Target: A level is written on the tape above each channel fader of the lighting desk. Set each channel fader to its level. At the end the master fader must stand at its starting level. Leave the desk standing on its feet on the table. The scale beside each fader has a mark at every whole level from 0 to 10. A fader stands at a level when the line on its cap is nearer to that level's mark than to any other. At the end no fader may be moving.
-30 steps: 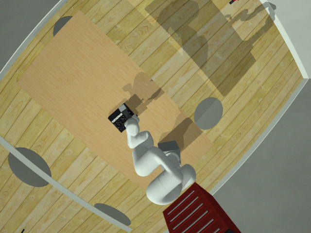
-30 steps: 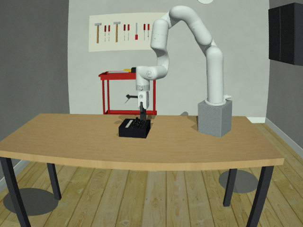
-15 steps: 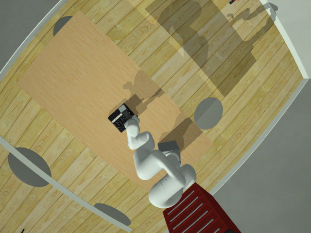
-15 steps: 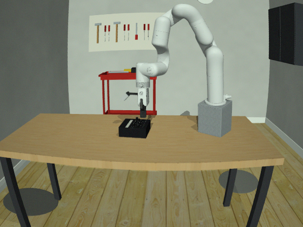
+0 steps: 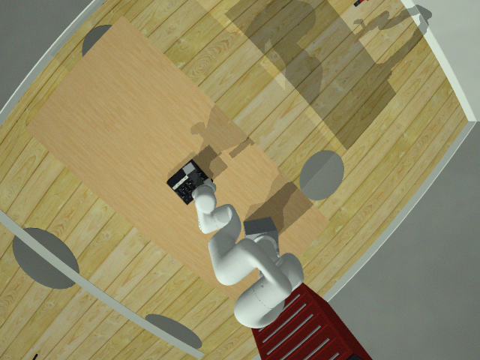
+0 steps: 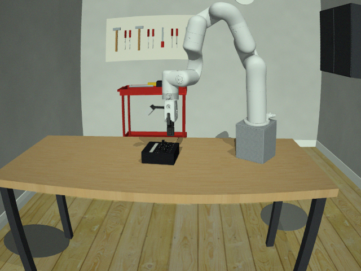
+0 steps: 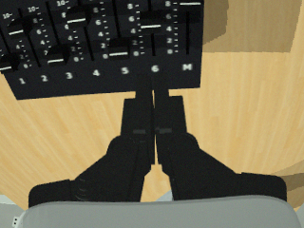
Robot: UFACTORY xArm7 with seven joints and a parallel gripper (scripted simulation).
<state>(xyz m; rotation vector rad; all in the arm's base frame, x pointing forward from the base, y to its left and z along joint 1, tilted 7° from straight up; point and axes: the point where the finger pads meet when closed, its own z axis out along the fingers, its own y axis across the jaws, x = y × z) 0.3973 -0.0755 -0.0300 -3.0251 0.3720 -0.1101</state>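
The black lighting desk [image 5: 176, 181] [image 6: 158, 160] [image 7: 114, 85] stands on the table. Its pale tape [image 5: 180, 182] [image 6: 153, 147] is unreadable and outside the wrist view. In the wrist view, the cap of fader 6 [image 7: 151, 26] is near 5, fader 5 [image 7: 119, 53] near the bottom, fader 4 [image 7: 76, 20] about 7, fader 3 [image 7: 55, 60] near the bottom and fader 2 [image 7: 15, 31] about 7. Fader 1 [image 7: 6, 67] is low, its scale cut off. The master cap [image 7: 190, 4] is near 8. My gripper [image 6: 170, 135] [image 7: 154, 93] is shut and empty, raised above the desk's front edge, touching no cap.
The wooden table [image 5: 104, 97] [image 6: 96, 171] carries the desk and the grey arm base block [image 5: 259, 226] [image 6: 249, 143]. A red tool cart [image 5: 302, 329] [image 6: 153, 91] stands beyond the table. The arm hides part of the desk in the top view.
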